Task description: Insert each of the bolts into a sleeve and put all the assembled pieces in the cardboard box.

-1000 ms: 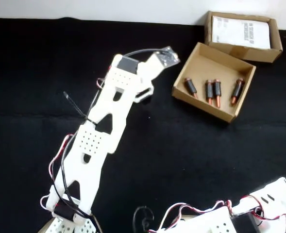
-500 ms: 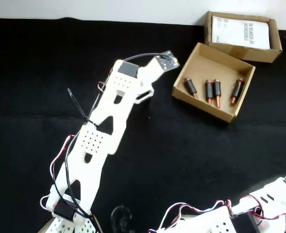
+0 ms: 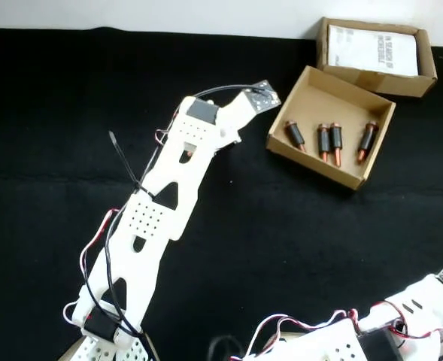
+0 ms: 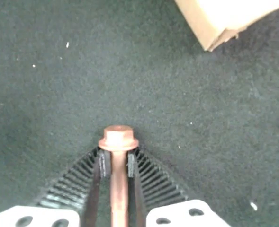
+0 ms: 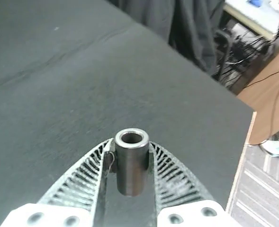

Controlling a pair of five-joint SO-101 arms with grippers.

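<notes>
My left gripper (image 4: 119,163) is shut on a copper bolt (image 4: 118,175), whose flanged head sticks out past the fingertips over the black cloth. In the high view that arm (image 3: 168,195) stretches up the table and ends just left of the open cardboard box (image 3: 316,91). Inside the box lie several assembled pieces (image 3: 331,141), copper bolts in dark sleeves. My right gripper (image 5: 130,163) is shut on a dark metal sleeve (image 5: 131,161), its bore facing outward. The right arm (image 3: 402,323) sits low at the table's front right corner.
A second cardboard box (image 3: 413,81) with a printed sheet on top stands behind the open one at the back right. A corner of the open box (image 4: 224,19) lies close ahead of the left gripper. Black cloth (image 3: 296,248) covers the table.
The left arm has shifted a little to the right, toward the open box, and its gripper has closed on the bolt. The right arm has kept still.
</notes>
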